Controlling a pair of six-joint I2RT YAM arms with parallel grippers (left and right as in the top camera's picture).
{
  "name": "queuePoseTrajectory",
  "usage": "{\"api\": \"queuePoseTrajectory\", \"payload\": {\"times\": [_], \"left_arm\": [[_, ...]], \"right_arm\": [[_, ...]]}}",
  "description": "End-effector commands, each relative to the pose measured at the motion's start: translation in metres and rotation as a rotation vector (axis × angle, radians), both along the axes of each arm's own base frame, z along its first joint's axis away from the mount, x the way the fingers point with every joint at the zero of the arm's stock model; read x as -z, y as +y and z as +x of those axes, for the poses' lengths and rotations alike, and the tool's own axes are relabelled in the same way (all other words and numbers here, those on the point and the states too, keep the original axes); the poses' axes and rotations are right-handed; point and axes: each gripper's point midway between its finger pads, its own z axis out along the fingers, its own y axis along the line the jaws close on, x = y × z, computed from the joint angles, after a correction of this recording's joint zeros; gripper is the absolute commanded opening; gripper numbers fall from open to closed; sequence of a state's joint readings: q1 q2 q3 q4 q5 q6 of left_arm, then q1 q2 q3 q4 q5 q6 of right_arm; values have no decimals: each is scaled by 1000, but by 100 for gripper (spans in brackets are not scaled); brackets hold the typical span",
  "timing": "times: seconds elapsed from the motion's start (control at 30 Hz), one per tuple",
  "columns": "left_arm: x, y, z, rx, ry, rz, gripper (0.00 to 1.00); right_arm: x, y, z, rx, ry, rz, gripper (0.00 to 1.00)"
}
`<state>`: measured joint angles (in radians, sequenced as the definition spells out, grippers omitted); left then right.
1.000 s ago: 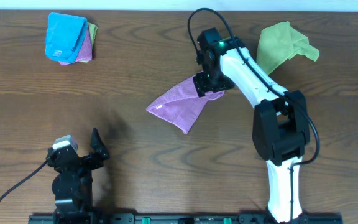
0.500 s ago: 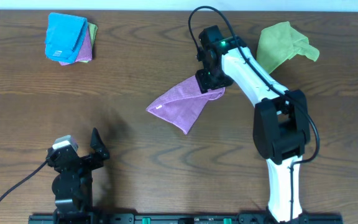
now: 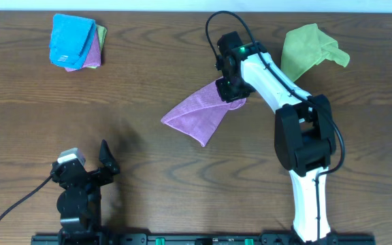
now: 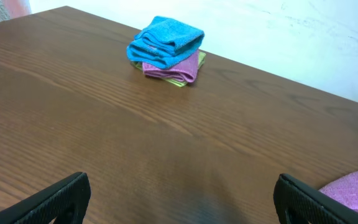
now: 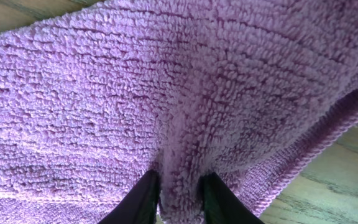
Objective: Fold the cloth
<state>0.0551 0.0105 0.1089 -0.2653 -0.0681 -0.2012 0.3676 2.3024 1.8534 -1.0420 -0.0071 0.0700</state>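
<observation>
Wooden table (image 3: 148, 156), seen from above and from both wrists. The white right arm (image 3: 271, 78) reaches from the near edge across the right half of the table toward its middle. The cloth (image 3: 196, 114), lilac, lies near the centre of the table as a rough triangle, one point toward the near side and its far right corner under the arm's end. A lime-green cloth (image 3: 308, 49) lies loosely crumpled beside the arm at the far right, apart from the lilac one. A stack of folded cloths (image 3: 75, 42), blue on top, sits at the far left corner. The left gripper (image 3: 107, 163) rests at the near left, well away from every cloth, its jaws spread wide over bare wood. The right gripper (image 3: 229, 88) is clamped on the cloth: in the wrist view its dark fingertips (image 5: 143, 196) pinch a raised ridge of lilac pile between them.
</observation>
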Motion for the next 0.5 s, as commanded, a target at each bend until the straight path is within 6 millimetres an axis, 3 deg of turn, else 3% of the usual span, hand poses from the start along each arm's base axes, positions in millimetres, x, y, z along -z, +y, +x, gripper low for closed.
{"api": "queuePoseTrajectory", "payload": {"times": [0.0, 0.2, 0.47], "left_arm": [[13, 2, -1, -8, 34, 17, 95], [13, 2, -1, -8, 34, 17, 95], [13, 2, -1, -8, 34, 17, 95]], "right_arm": [[8, -8, 0, 11, 15, -13, 20], [-11, -7, 3, 44, 7, -7, 7], [-76, 18, 22, 9, -93, 33, 8]]}}
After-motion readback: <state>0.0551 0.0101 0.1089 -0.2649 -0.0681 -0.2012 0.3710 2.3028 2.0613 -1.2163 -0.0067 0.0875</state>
